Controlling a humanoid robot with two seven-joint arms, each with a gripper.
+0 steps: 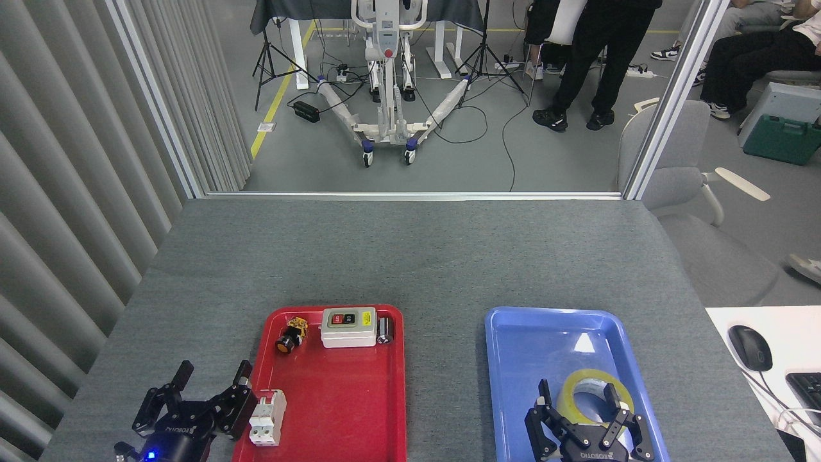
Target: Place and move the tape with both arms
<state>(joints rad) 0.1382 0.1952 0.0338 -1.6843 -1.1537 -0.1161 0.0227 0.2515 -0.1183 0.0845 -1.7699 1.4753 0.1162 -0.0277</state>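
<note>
The tape, a yellow roll with a white core, lies flat in the near half of the blue tray. My right gripper sits at the bottom edge of the head view, just on the near side of the roll. It is open, its black fingers spread on either side of the roll's near rim and holding nothing. My left gripper is open at the lower left, beside the red tray, and it is empty too.
The red tray holds a white circuit breaker close to my left fingers, a grey switch box, a yellow push button and a small metal cylinder. A mouse lies on a white desk at right. A person stands beyond the table.
</note>
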